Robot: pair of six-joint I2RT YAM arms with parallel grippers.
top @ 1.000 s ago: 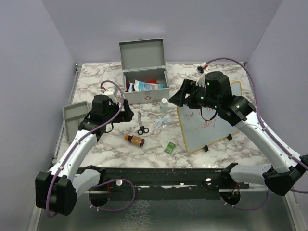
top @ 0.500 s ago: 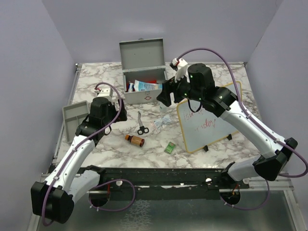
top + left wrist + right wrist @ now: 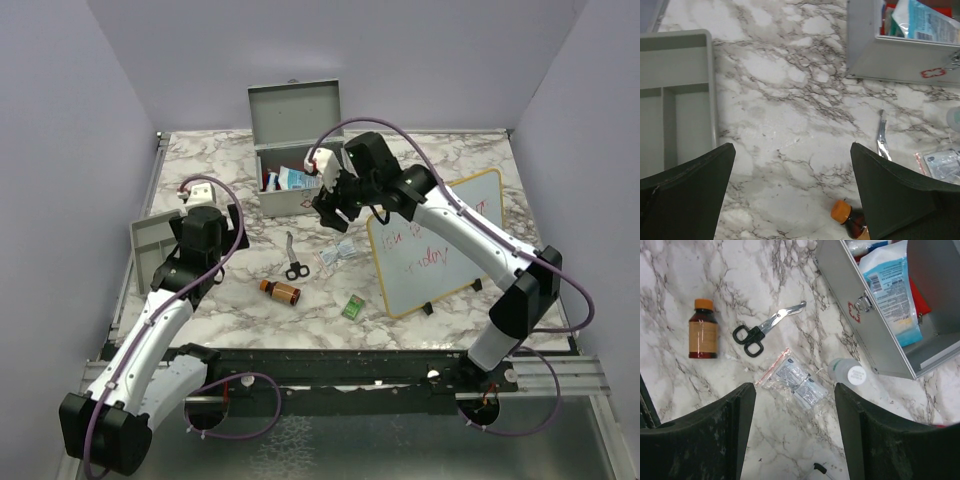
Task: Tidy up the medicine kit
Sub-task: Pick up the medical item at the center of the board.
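The medicine kit [image 3: 305,198], a grey metal box, stands open at the back of the marble table with its lid [image 3: 296,112] upright and packets inside. My right gripper [image 3: 330,205] hovers open just in front of it. In the right wrist view, that gripper [image 3: 795,386] hangs above a clear zip bag [image 3: 795,380], with a small white bottle [image 3: 849,372] beside the kit's front wall [image 3: 875,335]. My left gripper [image 3: 228,240] is open over bare marble, its jaws [image 3: 792,146] holding nothing.
Black-handled scissors [image 3: 292,258], an amber bottle [image 3: 281,291] with an orange cap and a green packet [image 3: 352,307] lie in the middle. A shallow grey divided tray [image 3: 150,245] sits at the left edge. A wood-framed whiteboard [image 3: 430,245] stands at the right.
My right arm has swung left from over the whiteboard to the front of the kit, its jaws narrowing slightly. My left arm has drawn back left toward the tray.
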